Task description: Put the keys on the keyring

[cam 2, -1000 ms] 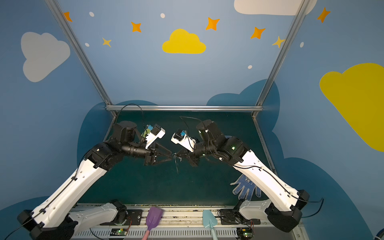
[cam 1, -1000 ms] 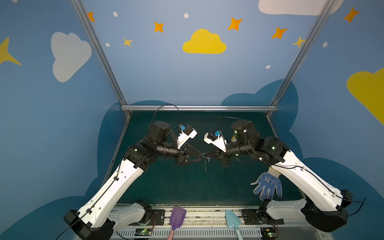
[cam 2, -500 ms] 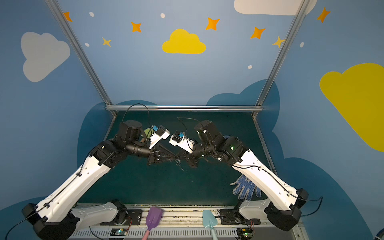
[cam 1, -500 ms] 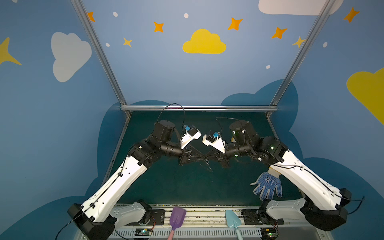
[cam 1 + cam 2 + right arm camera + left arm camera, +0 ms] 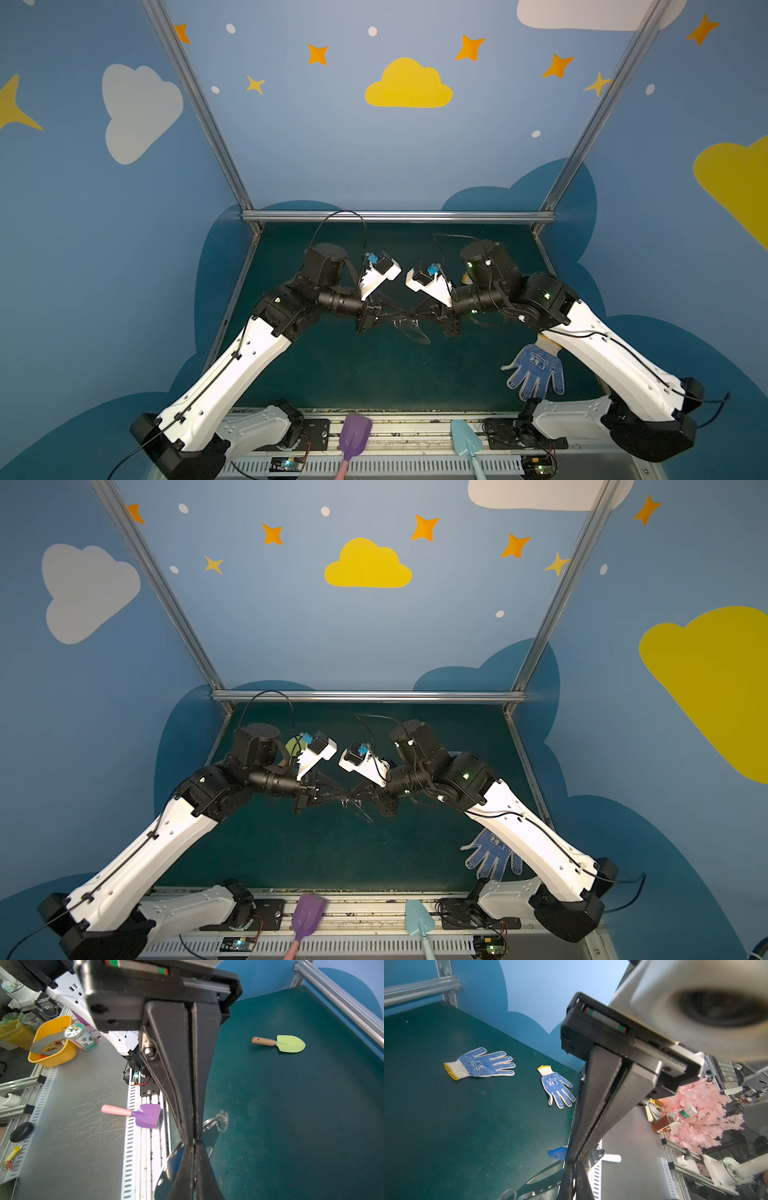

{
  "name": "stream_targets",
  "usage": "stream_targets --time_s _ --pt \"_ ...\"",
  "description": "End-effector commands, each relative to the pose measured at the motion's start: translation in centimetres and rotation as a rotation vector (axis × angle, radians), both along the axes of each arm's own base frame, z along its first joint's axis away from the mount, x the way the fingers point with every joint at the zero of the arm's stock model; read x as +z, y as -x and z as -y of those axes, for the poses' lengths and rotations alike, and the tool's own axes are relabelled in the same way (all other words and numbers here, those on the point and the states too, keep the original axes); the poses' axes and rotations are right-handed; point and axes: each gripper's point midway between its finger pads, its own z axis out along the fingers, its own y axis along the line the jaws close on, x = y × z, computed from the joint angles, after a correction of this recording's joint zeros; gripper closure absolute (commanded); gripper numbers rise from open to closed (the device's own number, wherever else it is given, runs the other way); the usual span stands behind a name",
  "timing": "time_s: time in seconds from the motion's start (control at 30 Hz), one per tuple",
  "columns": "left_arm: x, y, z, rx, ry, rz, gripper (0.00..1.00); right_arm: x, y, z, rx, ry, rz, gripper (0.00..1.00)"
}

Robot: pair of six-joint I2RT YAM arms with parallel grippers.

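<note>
Keyring [image 5: 167,1167] clamped midair in right fingers [image 5: 600,1093]; left fingers [image 5: 174,1064] pressed together (keys [image 5: 556,1153] alongside).

Mostly matt, with some metal sheen
The counter [image 5: 446,1126] is matt dark green matting. The gloves [image 5: 481,1064] are knitted cloth with rubbery blue dots. The keyring [image 5: 167,1169] is smooth grey metal with a sheen. The purple shovel [image 5: 148,1115] looks like smooth plastic. The green trowel [image 5: 291,1043] has a cork-like handle.

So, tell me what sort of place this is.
Most likely a robot test booth in a lab: two robot arms mounted at a green table, cloud-painted blue panels on an aluminium frame, and a cluttered grey workbench just outside.
</note>
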Motion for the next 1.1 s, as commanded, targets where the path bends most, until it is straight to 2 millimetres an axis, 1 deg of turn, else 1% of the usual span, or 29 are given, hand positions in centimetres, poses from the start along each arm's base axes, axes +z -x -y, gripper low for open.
stream_targets --time_s 0.0,0.03,0.07,0.1,0.13,0.23,0.3,0.47,0.53,0.57,0.63,0.67,0.7,1.0,1.07 --pt "1.5 -0.2 -0.1 0.035 0.047 0.052 0.97 2.7 -0.1 0.2 -0.021 -0.077 0.053 0.97" --pt "1.7 -0.3 -0.2 0.047 0.053 0.059 0.97 2.7 -0.1 0.3 -0.027 -0.082 0.053 0.94" --pt "2.0 -0.3 -0.3 0.053 0.063 0.071 0.97 2.7 -0.2 0.4 -0.039 -0.086 0.051 0.86" --pt "2.2 -0.5 -0.3 0.061 0.070 0.079 0.97 2.7 -0.5 0.5 -0.057 -0.092 0.049 0.74" --pt "2.5 -0.5 -0.4 0.064 0.080 0.089 0.97 2.8 -0.5 0.7 -0.067 -0.101 0.046 0.69" --pt "2.9 -0.6 -0.4 0.069 0.089 0.095 0.96 3.4 -0.4 1.1 -0.078 -0.144 0.029 0.69" --pt "3.0 -0.8 -0.4 0.079 0.090 0.099 0.97 3.6 -0.4 1.3 -0.086 -0.160 0.021 0.67" --pt "3.5 -1.0 -0.4 0.088 0.116 0.116 0.97 3.3 -0.7 1.4 -0.096 -0.186 -0.020 0.69" --pt "3.8 -1.0 -0.5 0.094 0.126 0.123 0.96 3.0 -0.9 1.2 -0.092 -0.195 -0.039 0.73" --pt "4.0 -1.0 -0.5 0.099 0.135 0.132 0.97 2.7 -0.9 1.0 -0.088 -0.194 -0.052 0.77" --pt "4.3 -1.2 -0.7 0.116 0.144 0.143 0.97 2.4 -0.7 0.8 -0.070 -0.193 -0.079 0.93" --pt "4.5 -1.2 -0.8 0.123 0.153 0.147 0.97 2.4 -0.5 0.6 -0.062 -0.196 -0.089 0.98" --pt "4.7 -1.2 -0.9 0.128 0.161 0.151 0.97 2.4 -0.4 0.6 -0.054 -0.200 -0.095 1.00" --pt "5.4 -1.0 -1.0 0.123 0.198 0.148 0.97 2.2 0.9 -0.3 0.000 -0.221 -0.160 1.00" --pt "5.6 -1.0 -1.0 0.124 0.205 0.148 0.97 1.9 1.0 -0.6 0.012 -0.218 -0.177 0.95"
